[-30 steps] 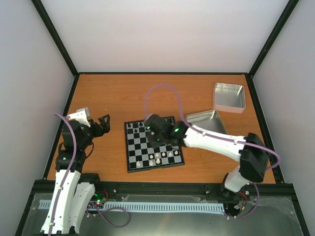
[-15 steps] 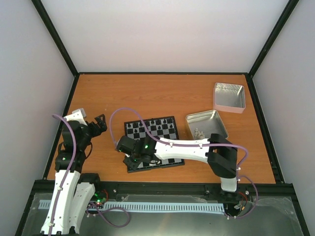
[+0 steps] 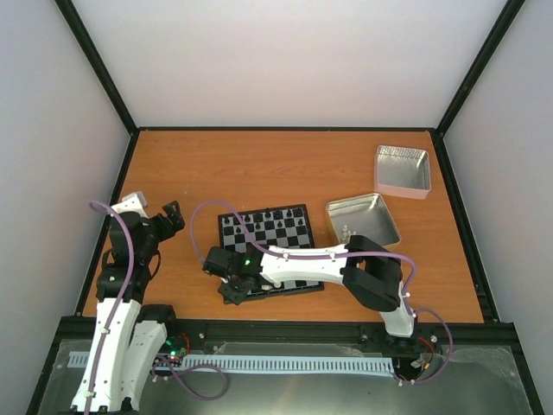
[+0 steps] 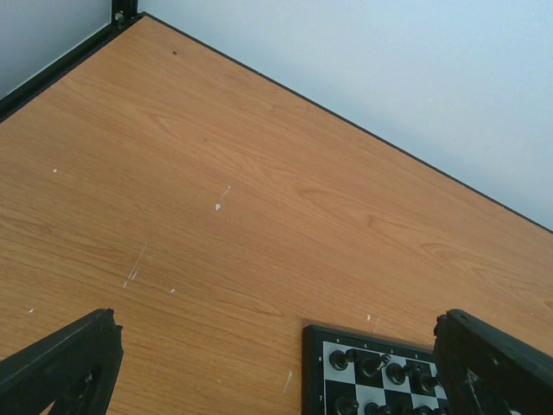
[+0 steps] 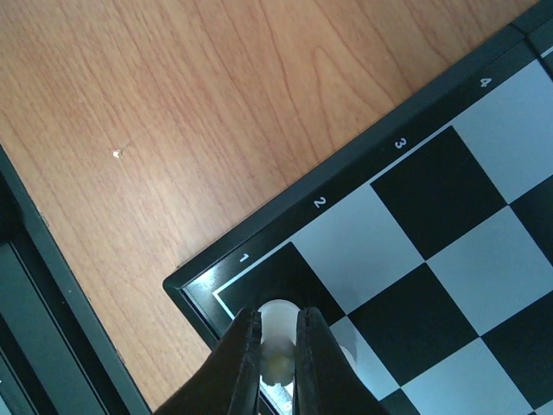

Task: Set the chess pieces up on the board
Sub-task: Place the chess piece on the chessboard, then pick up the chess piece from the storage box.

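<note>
The board (image 3: 290, 240) lies mid-table; black figures stand on its far rows. My right gripper (image 3: 232, 285) is over the board's near left corner. In the right wrist view the gripper (image 5: 278, 346) is shut on a cream-white chess piece (image 5: 280, 341) that stands on the black corner square by the numeral 1 of the board (image 5: 406, 259). A second white piece (image 5: 344, 347) shows just right of the fingers. My left gripper (image 3: 173, 216) is open and empty, left of the board. In the left wrist view the board's far left corner (image 4: 313, 363) carries black figures.
An open silver tin (image 3: 380, 225) holding several white pieces lies right of the board. A second tin (image 3: 402, 169) stands at the back right. The table's near edge rail runs close under the right gripper.
My right gripper has moved from the board's far middle to its near left corner and a little lower since a second ago. The left arm has barely shifted.
</note>
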Controlling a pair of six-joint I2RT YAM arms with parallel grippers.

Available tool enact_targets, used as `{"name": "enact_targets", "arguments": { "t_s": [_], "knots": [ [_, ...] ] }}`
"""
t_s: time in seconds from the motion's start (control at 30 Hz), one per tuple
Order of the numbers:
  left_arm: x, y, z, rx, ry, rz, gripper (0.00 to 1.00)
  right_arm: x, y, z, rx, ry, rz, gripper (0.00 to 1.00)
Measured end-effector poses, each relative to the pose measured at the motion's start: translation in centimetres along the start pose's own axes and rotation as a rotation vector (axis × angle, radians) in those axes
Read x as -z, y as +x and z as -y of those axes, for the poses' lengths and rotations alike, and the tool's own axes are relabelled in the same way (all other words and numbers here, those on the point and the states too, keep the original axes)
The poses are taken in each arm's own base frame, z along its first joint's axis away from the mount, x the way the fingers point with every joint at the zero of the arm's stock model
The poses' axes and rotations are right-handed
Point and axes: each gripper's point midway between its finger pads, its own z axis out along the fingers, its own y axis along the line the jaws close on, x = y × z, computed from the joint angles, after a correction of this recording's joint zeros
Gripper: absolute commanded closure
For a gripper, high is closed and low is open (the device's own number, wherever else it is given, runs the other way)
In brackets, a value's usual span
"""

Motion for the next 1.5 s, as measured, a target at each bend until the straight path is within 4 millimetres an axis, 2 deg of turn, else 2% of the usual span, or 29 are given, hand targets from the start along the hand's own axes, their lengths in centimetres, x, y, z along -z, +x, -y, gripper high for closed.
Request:
{"name": "enact_targets", "arguments": {
  "t_s": [0.33, 0.53, 0.63, 0.77, 0.87, 0.97, 1.07, 1.13, 1.2, 1.27, 1.37, 1.5],
  "knots": [
    [0.0, 0.0, -0.1, 0.002, -0.005, 0.002, 0.00, -0.4, 0.2, 0.2, 0.004, 0.011, -0.008, 0.80],
    [0.0, -0.1, -0.1, 0.003, -0.008, 0.003, 0.00, -0.2, -0.3, 0.2, 0.002, 0.014, 0.014, 0.76],
    [0.0, -0.1, -0.1, 0.004, -0.007, 0.002, 0.00, 0.8, -1.2, 0.1, -0.008, 0.004, 0.056, 0.76],
    [0.0, -0.1, -0.1, 0.005, -0.007, 0.002, 0.00, 4.1, -2.9, 1.0, -0.060, -0.004, 0.169, 0.74],
    [0.0, -0.1, -0.1, 0.006, -0.006, 0.002, 0.00, 7.5, -3.5, 4.2, -0.168, 0.040, 0.271, 0.73],
    [0.0, 0.0, 0.1, 0.006, 0.003, -0.002, 0.00, 10.4, -2.9, 10.6, -0.356, 0.136, 0.356, 0.71],
    [0.0, 0.1, 0.3, 0.005, 0.014, -0.009, 0.00, 12.3, 0.3, 18.6, -0.596, 0.278, 0.389, 0.68],
    [-0.1, 0.3, 0.4, 0.005, 0.021, -0.017, 0.00, 13.3, 4.2, 23.8, -0.766, 0.390, 0.375, 0.68],
    [-0.2, 0.4, 0.4, 0.005, 0.022, -0.025, 0.00, 14.1, 8.0, 27.3, -0.896, 0.477, 0.346, 0.65],
    [-0.4, 0.6, 0.4, 0.005, 0.023, -0.033, 0.00, 14.5, 11.6, 29.6, -0.994, 0.541, 0.310, 0.62],
    [-0.5, 0.7, 0.5, 0.005, 0.027, -0.041, 0.00, 14.7, 15.1, 31.1, -1.070, 0.595, 0.264, 0.62],
    [-0.6, 0.8, 0.5, 0.005, 0.029, -0.048, 0.00, 14.2, 17.6, 32.2, -1.115, 0.612, 0.214, 0.63]
  ]
}}
